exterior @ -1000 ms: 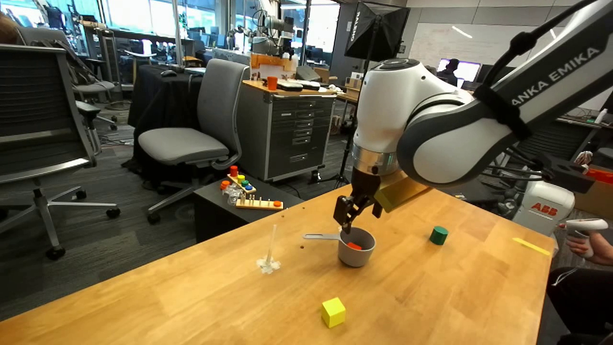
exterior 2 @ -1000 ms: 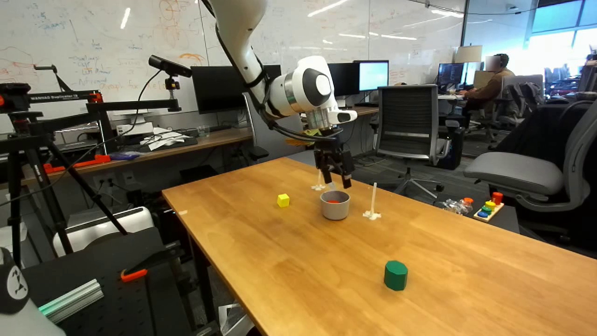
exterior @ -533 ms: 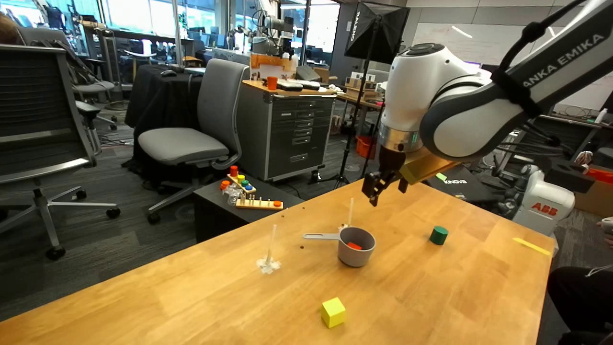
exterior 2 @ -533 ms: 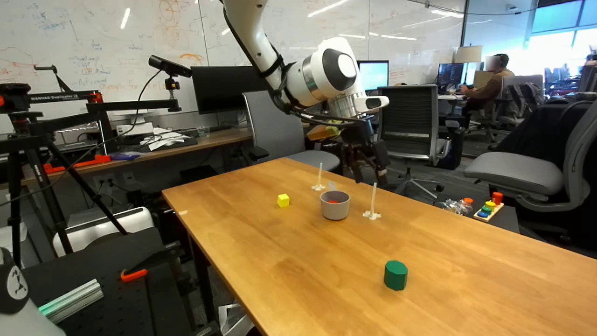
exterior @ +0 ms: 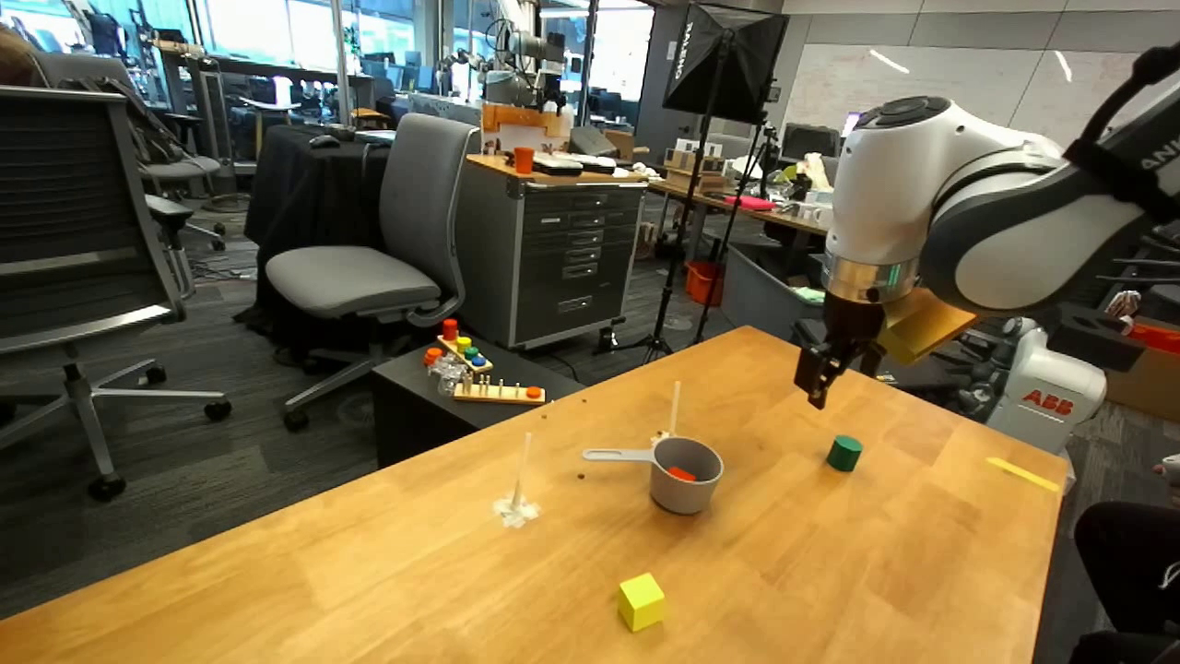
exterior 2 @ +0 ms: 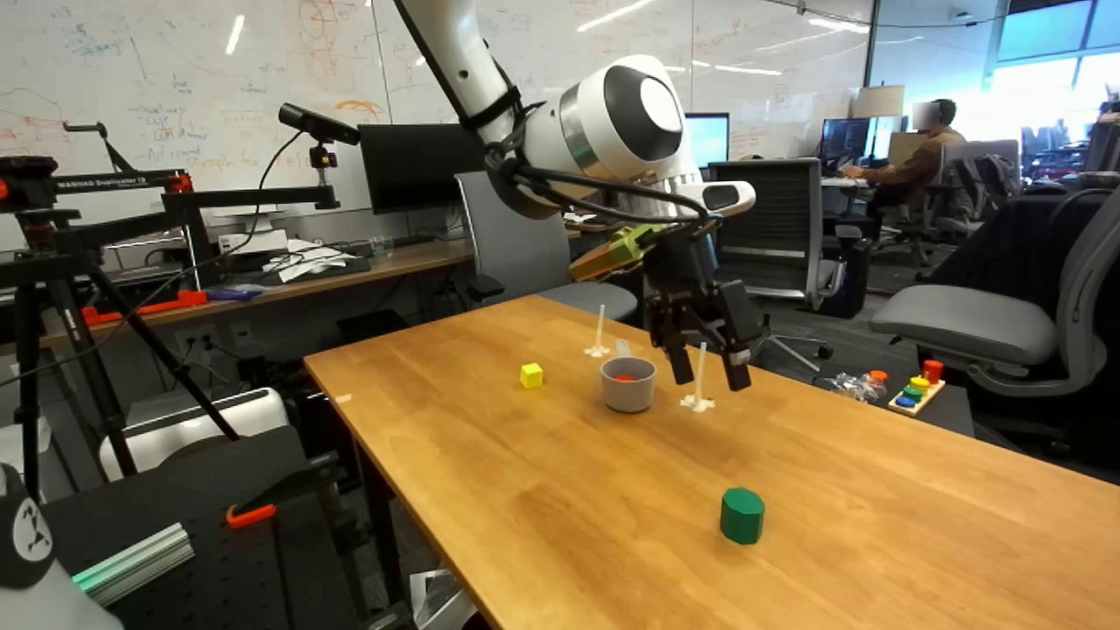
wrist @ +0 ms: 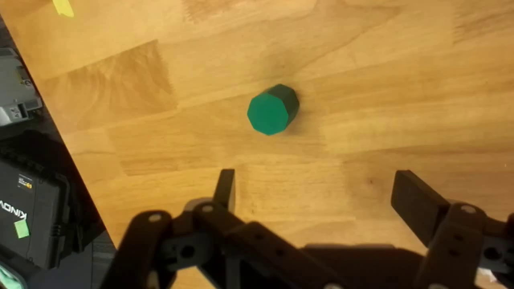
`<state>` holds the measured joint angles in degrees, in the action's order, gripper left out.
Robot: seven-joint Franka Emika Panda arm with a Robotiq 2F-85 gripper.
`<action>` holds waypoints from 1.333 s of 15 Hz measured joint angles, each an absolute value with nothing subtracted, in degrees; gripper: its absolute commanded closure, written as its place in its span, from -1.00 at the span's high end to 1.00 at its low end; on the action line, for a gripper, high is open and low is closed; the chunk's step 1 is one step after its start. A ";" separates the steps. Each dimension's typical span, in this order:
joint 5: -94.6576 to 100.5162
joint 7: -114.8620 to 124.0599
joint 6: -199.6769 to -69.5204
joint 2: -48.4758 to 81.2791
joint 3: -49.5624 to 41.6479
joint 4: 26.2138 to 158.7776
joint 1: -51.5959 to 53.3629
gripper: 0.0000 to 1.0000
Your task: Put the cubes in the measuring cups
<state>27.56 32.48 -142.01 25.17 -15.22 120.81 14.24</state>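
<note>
The red block point(exterior: 680, 474) lies in the round grey measuring cup point(exterior: 682, 496), partly hidden. The white arm point(exterior: 885, 175), partly cut off, points its black gripper point(wrist: 314, 182) downward, jaws wide apart, near the green octagonal block point(wrist: 268, 113).

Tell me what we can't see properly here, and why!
Red block, both exterior views: the wall of the cup hides its lower part, so its whole shape is unclear.
Yellow tape, wrist view: cut off by the top edge.
Case, wrist view: cut off by the left edge; its little label is too small to read.
Person's face, in an exterior view: blurred.
</note>
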 measured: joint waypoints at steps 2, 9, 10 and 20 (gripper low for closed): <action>27.72 32.48 -142.02 25.04 -15.01 122.44 14.07 1.00; 15.73 11.78 -145.14 22.86 -8.22 125.21 1.74 1.00; 12.20 7.56 -145.15 22.36 -6.81 125.24 -0.73 1.00; 5.29 -0.37 -144.81 25.71 -4.53 122.57 -4.18 1.00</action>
